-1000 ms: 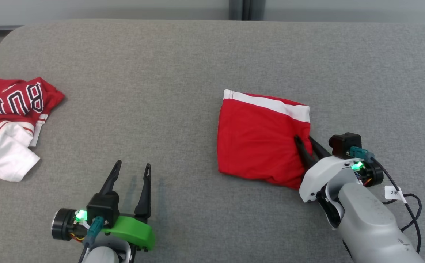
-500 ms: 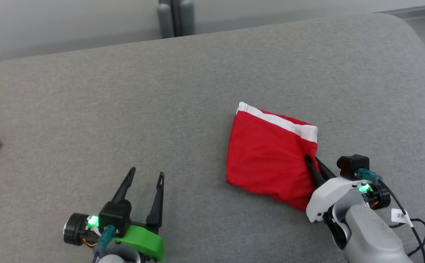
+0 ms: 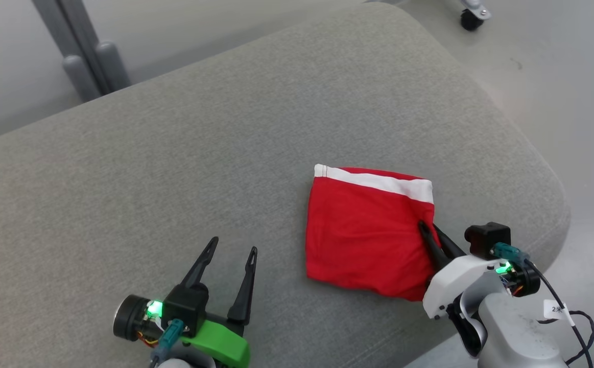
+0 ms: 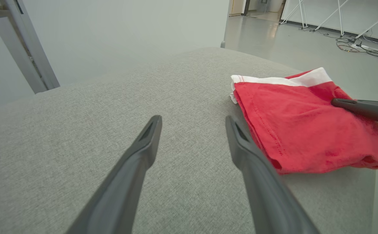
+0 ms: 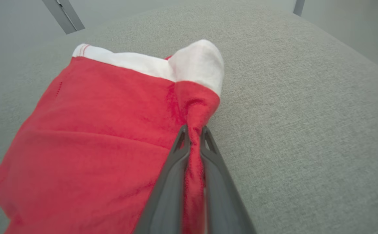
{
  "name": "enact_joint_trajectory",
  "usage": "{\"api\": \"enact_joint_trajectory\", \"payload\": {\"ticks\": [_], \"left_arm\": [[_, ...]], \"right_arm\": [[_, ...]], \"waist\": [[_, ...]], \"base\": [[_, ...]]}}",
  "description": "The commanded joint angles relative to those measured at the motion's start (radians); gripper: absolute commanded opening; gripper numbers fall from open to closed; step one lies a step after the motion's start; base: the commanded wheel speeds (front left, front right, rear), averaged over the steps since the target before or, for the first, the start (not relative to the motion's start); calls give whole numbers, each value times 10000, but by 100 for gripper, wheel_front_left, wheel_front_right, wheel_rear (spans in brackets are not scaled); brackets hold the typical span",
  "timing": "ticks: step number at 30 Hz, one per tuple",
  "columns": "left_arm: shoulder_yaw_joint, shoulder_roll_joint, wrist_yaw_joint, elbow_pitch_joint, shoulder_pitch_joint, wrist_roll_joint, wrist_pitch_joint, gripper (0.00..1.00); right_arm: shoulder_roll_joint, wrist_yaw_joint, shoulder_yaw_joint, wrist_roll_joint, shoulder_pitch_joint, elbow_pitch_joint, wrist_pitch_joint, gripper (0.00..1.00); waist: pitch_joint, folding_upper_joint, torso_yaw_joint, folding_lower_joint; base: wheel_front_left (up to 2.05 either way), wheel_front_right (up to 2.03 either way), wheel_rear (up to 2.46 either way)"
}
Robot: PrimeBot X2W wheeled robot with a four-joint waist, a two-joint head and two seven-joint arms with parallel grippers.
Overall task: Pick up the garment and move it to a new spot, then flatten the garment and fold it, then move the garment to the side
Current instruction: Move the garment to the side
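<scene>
The folded red garment (image 3: 363,230) with a white band along its far edge lies on the grey cushioned surface (image 3: 225,153), near that surface's right corner. My right gripper (image 3: 428,229) is shut on the garment's right edge, and the right wrist view shows a pinch of red cloth (image 5: 193,143) between its fingers. The same garment (image 4: 302,126) appears at the right of the left wrist view, with a right finger (image 4: 364,109) lying on it. My left gripper (image 3: 233,250) stands open over bare cushion to the garment's left, nothing between its fingers (image 4: 143,143).
The cushion's rounded right edge (image 3: 547,184) drops to a pale floor close beside the garment. A grey post (image 3: 85,51) stands behind the surface at the back left. A caster wheel (image 3: 470,18) rests on the floor at the top right.
The camera has swung to the right, so the second red jersey at the left has left the picture. My right gripper still holds the garment, which now lies near the right corner.
</scene>
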State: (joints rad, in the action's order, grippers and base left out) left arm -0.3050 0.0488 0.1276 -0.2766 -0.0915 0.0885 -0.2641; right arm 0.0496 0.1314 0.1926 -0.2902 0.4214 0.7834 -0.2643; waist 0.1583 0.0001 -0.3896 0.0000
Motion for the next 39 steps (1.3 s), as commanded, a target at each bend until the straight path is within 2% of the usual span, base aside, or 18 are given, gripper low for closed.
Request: {"api": "enact_joint_trajectory", "payload": {"ticks": [1,9,16,20,24,27,32,33,34,35,39], "left_arm": [[-40,126,38,0,-76,-67,-2,100],[-215,549,36,4,-485,26,-2,100],[31,1035,35,168,-902,-28,-2,100],[73,1262,35,324,-1216,-38,-2,100],[64,1401,34,463,-1514,16,-2,100],[144,1450,34,532,-1692,55,-2,100],[258,1486,34,530,-1834,73,-2,100],[300,1492,34,519,-1844,92,-2,100],[331,1495,34,510,-1852,97,-2,100],[353,1494,34,504,-1872,102,-2,100],[468,1428,21,467,-1890,97,-2,100]], "right_arm": [[23,-15,8,22,3,-71,2,0],[27,-15,-40,993,1022,34,2,0],[290,-15,-705,2327,3043,744,2,0],[861,-15,-1454,3322,4199,1558,52,0],[1800,-15,-2241,4699,4970,2187,385,0],[2411,-15,-3178,5554,5292,2281,562,0],[2775,-15,-4619,6684,5439,2005,749,0],[2793,-17,-4928,6938,5464,1877,726,13],[2783,-17,-5202,7117,5471,1752,690,49],[2732,-15,-5604,7343,5498,1562,616,100],[2178,-15,-6803,8051,5501,859,268,100]], "waist": [[219,-1,-904,0],[911,-1,-420,0],[1887,-1,425,0],[2452,-1,964,0],[2887,-1,1468,0],[3124,-1,1758,0],[3323,-1,2037,0],[3348,-1,2067,0],[3362,-1,2086,0],[3375,-1,2109,0],[3234,-1,2190,0]], "base": [[0,0,0],[0,0,0],[0,0,0],[0,0,0],[0,0,0],[0,0,0],[0,0,0],[0,0,0],[0,0,0],[0,0,0],[0,0,0]]}}
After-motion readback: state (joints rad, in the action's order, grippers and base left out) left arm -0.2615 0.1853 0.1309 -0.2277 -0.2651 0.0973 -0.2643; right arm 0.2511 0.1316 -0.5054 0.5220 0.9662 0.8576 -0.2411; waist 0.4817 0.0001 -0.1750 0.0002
